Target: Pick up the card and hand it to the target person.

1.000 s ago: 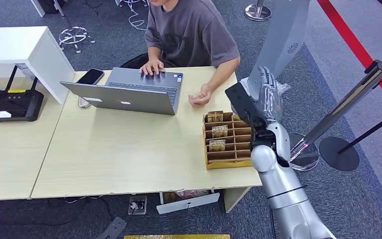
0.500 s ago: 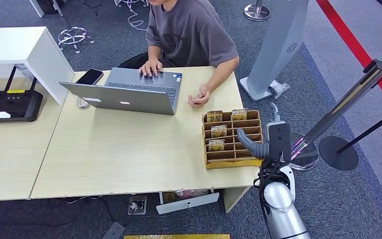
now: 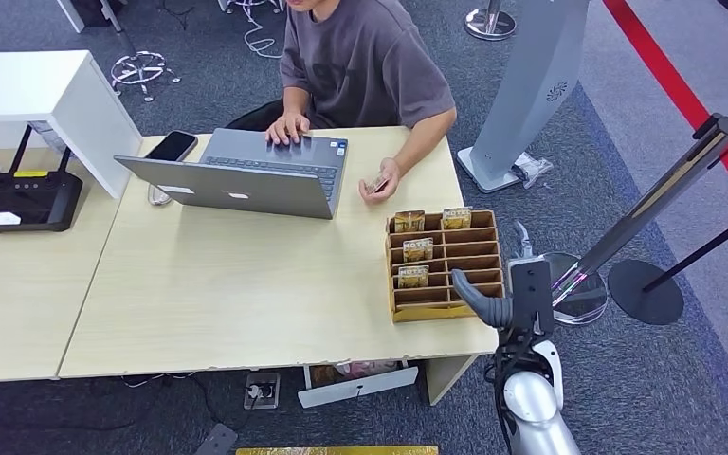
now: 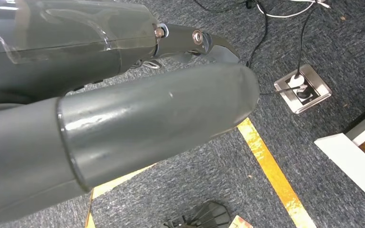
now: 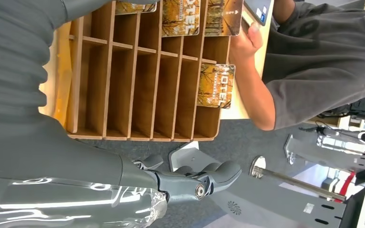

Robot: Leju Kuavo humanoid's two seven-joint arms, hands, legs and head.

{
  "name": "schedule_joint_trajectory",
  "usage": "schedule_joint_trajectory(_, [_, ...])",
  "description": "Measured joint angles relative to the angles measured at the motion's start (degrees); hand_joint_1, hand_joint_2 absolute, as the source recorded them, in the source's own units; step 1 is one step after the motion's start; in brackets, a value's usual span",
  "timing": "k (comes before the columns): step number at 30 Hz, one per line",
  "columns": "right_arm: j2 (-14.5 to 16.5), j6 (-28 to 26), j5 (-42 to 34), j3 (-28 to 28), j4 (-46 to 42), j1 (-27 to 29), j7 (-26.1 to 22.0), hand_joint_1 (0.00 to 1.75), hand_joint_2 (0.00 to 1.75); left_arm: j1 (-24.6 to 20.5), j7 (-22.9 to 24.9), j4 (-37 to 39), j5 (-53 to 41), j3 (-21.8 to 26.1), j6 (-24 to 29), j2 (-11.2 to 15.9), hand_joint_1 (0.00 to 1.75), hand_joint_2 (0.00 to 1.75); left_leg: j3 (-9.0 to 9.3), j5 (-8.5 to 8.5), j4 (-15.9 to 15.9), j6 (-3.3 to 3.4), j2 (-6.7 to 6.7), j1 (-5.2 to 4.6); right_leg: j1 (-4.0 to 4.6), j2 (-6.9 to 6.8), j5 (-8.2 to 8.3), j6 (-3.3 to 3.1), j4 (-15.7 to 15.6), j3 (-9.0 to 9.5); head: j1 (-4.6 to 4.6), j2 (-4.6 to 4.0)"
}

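Grey carpet surrounded the pale wooden counter, where the slotted wooden card rack sat within reach. Robot's right hand hung beside it, fingers loosely apart, empty. Person's hand held a small card.

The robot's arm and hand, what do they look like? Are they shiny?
Yes, partly. The right arm is shiny silver with a round joint. The right hand has a thick grey thumb, darker fingers with small round screws, and a flat black back. A clear glossy cover wraps the hand.
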Motion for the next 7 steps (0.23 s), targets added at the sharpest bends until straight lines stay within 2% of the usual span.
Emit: schedule_joint_trajectory(7, [0.0,0.2,-0.9,0.0,-0.8,0.6,-0.5,0.00,1.75,0.0,0.0,0.0,0.0,0.0,0.0,0.0,0.00,0.00,0.00,0.00,0.0,0.00,0.00,0.00,0.00,0.00,0.00,0.00,0.0,0.00,0.00,0.00])
